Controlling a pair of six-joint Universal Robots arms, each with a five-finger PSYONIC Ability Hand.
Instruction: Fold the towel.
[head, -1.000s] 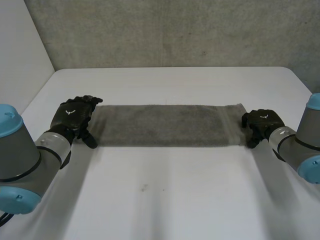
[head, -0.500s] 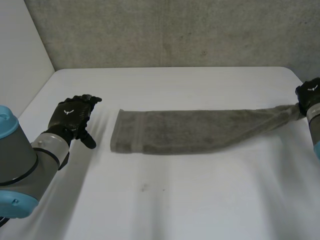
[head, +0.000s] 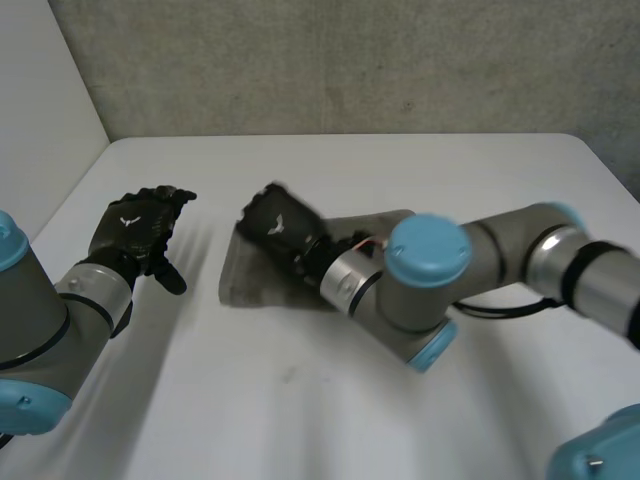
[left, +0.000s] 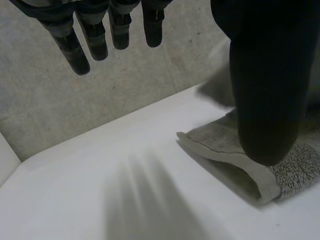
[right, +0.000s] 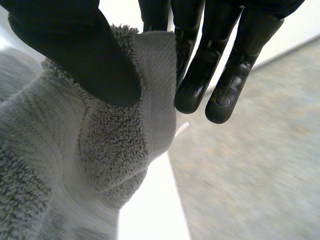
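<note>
Towel (head: 240, 277) lies mid-bench (head: 300, 420). My right arm comes in from the right, across the towel, with the right hand (head: 275, 222) over its left end, cloth pinched. My left hand (head: 140, 228) sits further left, well apart.

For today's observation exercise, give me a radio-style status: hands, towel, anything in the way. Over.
Left hand open, off the towel. Right hand shut on one towel end, held above the other end. Nothing in the way.
</note>
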